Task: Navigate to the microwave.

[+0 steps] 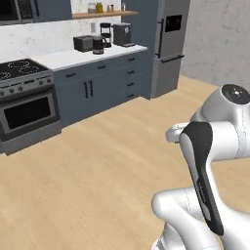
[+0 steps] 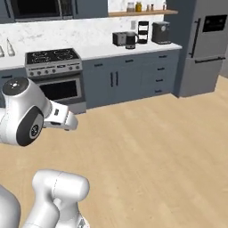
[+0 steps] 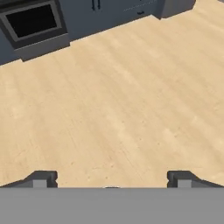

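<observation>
— How far along, from the left base view?
— Well short, I judge; the microwave (image 1: 14,10) hangs above the stove (image 1: 27,93), far across bare floor (image 1: 97,161).
— Right base view?
— Same; microwave top left; shelf (image 2: 142,12) holds jars, contents unclear.
— Hand view?
— My gripper (image 3: 111,179) is spread wide, holding nothing.
</observation>
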Controlling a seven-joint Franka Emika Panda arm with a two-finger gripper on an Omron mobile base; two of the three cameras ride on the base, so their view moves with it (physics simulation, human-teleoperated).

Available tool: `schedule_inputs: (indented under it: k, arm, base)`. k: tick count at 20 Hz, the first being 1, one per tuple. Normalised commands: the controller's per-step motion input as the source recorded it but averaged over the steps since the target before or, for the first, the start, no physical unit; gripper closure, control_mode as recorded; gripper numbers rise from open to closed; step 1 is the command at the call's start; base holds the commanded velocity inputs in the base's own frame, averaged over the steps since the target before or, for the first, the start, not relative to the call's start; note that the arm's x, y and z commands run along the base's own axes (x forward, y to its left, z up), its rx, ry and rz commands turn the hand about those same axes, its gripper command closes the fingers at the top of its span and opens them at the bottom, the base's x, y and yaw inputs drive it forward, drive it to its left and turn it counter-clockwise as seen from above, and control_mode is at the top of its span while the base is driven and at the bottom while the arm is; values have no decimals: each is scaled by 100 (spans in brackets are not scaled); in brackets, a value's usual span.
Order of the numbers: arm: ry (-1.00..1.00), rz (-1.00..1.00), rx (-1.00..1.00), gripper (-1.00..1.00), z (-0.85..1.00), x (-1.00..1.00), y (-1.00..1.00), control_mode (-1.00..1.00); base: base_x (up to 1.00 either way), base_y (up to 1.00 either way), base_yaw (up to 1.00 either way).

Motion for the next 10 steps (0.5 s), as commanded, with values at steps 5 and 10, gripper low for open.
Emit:
schedule_inputs:
  k: [5,10]
  arm:
    - [0,0,0,-100,0,0,0,100]
    - [0,0,0,-100,0,0,0,100]
  base:
    - [100,-57,55]
    - [100,-25,64]
